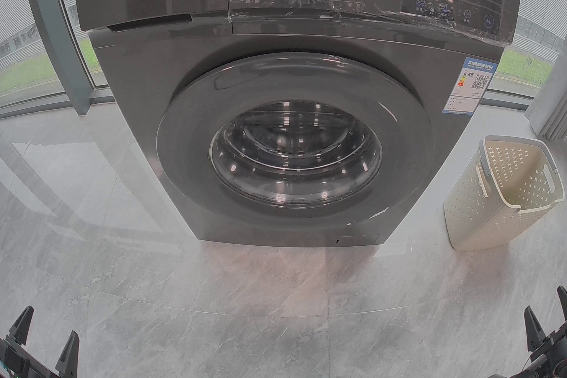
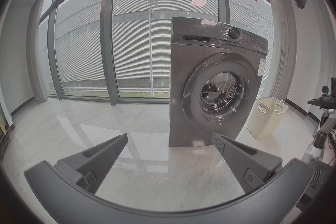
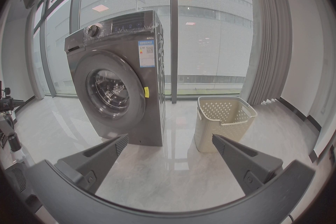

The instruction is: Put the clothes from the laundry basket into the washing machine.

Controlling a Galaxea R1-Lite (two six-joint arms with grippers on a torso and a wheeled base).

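The left gripper (image 1: pixel 50 321) sits in the lower left corner of the head view, with its dark pointed tips directed upward and its jaws spread wide. The right gripper (image 1: pixel 544 298) sits in the lower right corner in the same attitude, tips up and jaws apart. In each wrist view the jaws angle inward toward their ribbed tips, with a wide gap between them.

Basket floor: hidden from us by the wall of the laundry basket (image 1: pixel 472 208).
Drum: despite glare on the door (image 1: pixel 295 155) of the washing machine (image 1: pixel 139 66), we can see inside.
Arms: the head view's lower edge cuts off the left gripper (image 1: pixel 49 321) and right gripper (image 1: pixel 544 298).
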